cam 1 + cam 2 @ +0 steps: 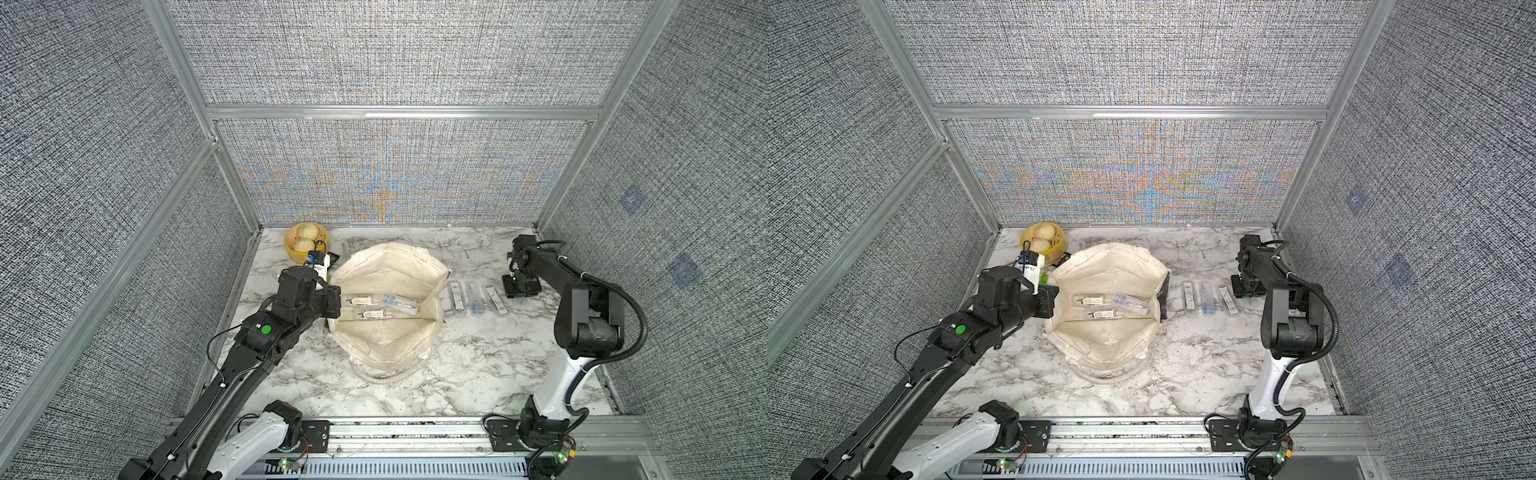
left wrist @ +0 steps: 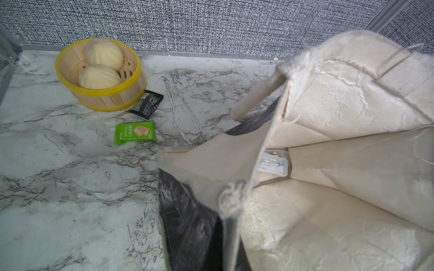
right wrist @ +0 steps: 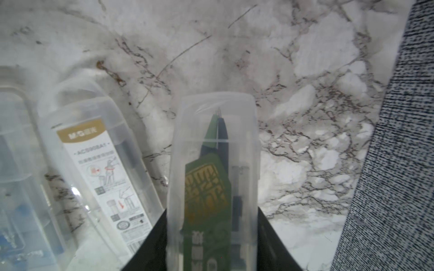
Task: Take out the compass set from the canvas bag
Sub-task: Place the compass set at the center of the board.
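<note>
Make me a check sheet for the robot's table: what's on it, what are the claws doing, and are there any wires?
Surface: marble tabletop, white with grey veins.
Job's things: canvas bag stands open, three clear cases inside; row of cases, three, lies beside it.
Clutter: yellow basket holding two buns; green packet; black packet.
Grippers: left gripper shut on the bag's rim; right gripper shut on a fourth case beside the row.
Cables: black hose on the right arm; thin wire on the left arm.
Surroundings: grey woven walls, metal frame.
</note>
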Tool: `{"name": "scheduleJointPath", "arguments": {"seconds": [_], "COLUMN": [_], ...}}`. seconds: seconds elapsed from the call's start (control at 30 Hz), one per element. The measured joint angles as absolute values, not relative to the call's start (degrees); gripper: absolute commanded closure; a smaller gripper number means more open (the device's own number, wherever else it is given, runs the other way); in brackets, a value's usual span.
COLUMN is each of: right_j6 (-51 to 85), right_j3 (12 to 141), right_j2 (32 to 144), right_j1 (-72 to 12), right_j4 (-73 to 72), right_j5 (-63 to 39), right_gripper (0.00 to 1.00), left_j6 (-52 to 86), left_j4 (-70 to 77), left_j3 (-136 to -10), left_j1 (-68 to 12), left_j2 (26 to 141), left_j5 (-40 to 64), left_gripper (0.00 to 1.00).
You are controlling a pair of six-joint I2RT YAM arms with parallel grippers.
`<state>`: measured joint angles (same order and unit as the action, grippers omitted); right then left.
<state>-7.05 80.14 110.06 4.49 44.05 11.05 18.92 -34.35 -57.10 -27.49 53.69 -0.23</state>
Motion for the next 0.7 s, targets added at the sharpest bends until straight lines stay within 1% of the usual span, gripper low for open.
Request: {"name": "scheduleJointPath", "arguments": {"seconds": [0.23, 0.43, 0.7], "right_j6": [-7.46, -7.66, -7.88], "right_j3": [80.51, 81.23, 81.73], "right_j2": [112.73, 113.89, 114.54], "right_j1": [4.64, 4.99, 5.87], "right_j4": [44.56, 44.14, 43.29], "right_j5": [10.13, 10.31, 11.33], "right_gripper": [0.72, 0.65, 0.60], "left_j6": [18.92, 18.92, 18.92], "left_j4": [-34.20, -33.95, -33.89], "left_j3": [-57.10, -57.10, -57.10], "left_j1": [-27.18, -27.18, -27.14], "left_j2": [54.26, 54.37, 54.57], "left_j5": [0.14, 0.16, 0.19], "left_gripper": [1.00, 1.00, 1.00]}}
